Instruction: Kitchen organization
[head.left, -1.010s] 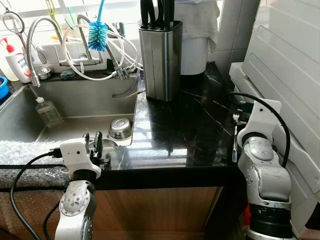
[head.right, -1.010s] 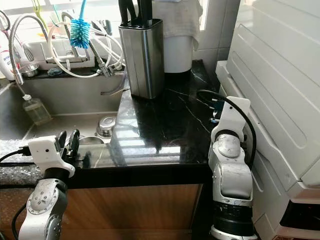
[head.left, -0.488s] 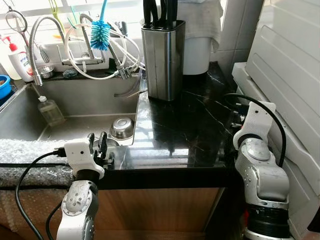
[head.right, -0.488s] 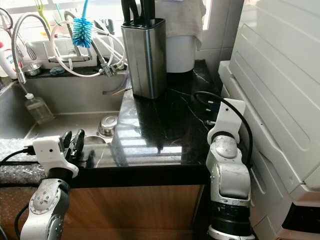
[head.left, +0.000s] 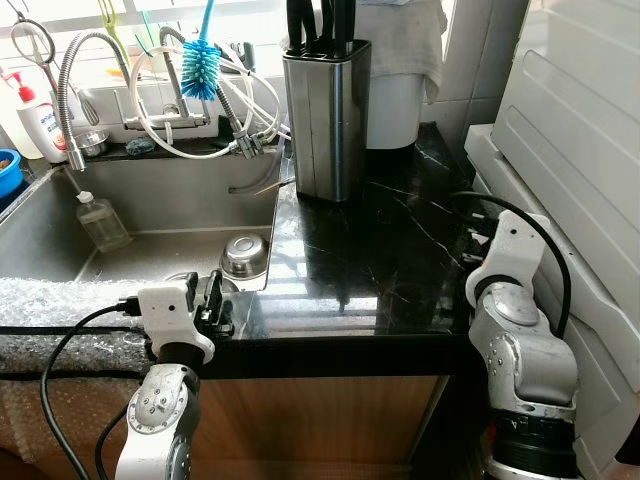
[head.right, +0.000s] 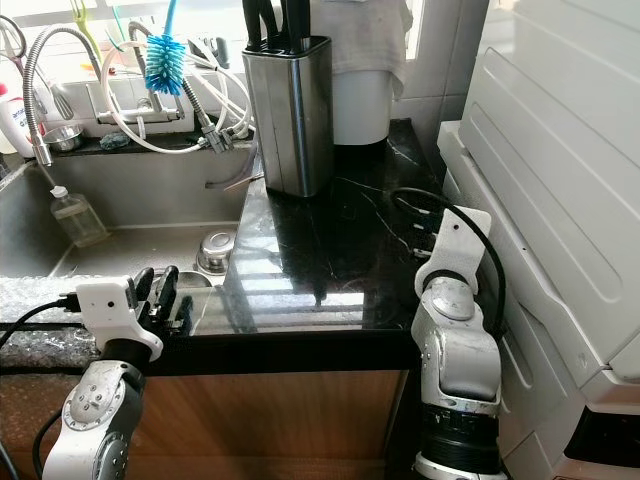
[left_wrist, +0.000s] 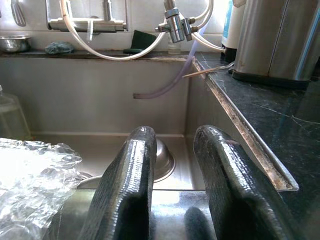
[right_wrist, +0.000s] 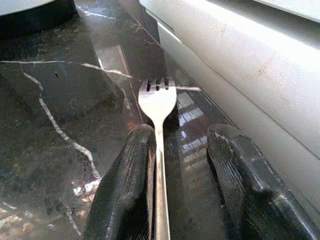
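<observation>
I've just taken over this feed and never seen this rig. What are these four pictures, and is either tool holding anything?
The two wide pictures come from the robot's head, looking down at a black counter beside a steel sink. A knife block stands on the counter; a small steel bowl and a bottle sit in the sink. The other two come from wrist cameras. The left tool hovers open at the sink's front edge, empty. The right tool is open around a fork lying on the counter, not yet gripped.
</observation>
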